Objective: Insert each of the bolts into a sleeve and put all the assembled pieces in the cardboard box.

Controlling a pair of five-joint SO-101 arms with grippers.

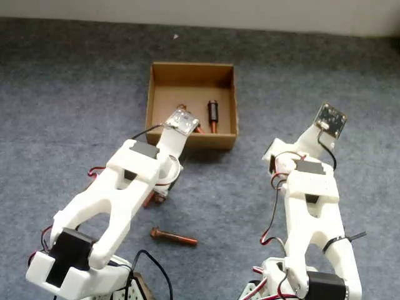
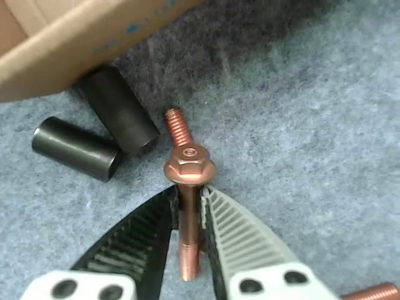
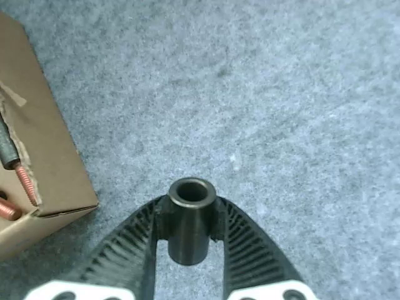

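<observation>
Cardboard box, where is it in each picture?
High view: the cardboard box sits open at the top middle.
Left wrist view: its wall is next to the two black sleeves.
Right wrist view: its corner is off to one side of the right hand, which grips a sleeve.
Shared landmark: the grey carpet under everything.

Left arm: your left arm runs from 7 o'clock in the high view toward 1 o'clock, its far end pitched downward.
Left tool: your left tool has its jaws pinched on the shank of a bolt.
Right arm: your right arm rises from 5 o'clock toward 12 o'clock.
Right tool: your right tool is clamped around a sleeve, whose open bore faces the wrist camera.
</observation>
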